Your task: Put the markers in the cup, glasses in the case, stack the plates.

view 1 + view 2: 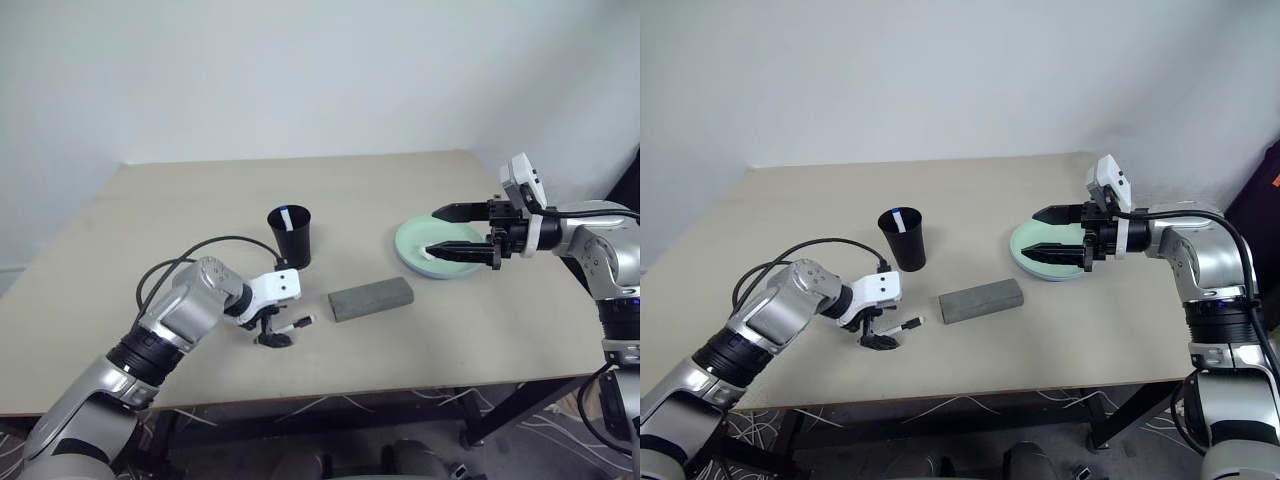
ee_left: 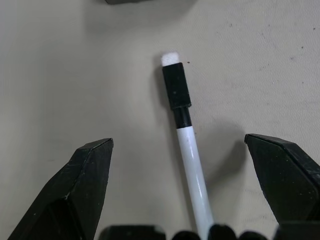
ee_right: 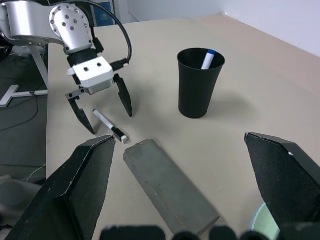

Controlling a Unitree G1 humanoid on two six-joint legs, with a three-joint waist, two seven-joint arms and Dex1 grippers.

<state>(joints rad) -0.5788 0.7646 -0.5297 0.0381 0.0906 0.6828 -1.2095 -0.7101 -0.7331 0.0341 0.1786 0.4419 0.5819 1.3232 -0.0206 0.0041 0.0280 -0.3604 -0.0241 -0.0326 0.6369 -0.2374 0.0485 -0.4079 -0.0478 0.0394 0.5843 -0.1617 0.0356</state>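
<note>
A black cup (image 1: 290,238) stands mid-table with the blue-capped marker (image 1: 287,216) upright inside it. The black-capped marker (image 2: 187,160) lies flat on the table in front of the cup. My left gripper (image 1: 272,331) points down over it, open, one finger on each side and neither touching it. The grey case (image 1: 371,298) lies shut to the right of that marker. Further right sits a mint green plate (image 1: 412,250). My right gripper (image 1: 432,232) hovers open over it, holding nothing. The glasses are out of view.
The beige table (image 1: 200,210) ends at a front edge close behind my left gripper. A black cable (image 1: 190,250) loops up from the left wrist. A white wall stands beyond the far edge.
</note>
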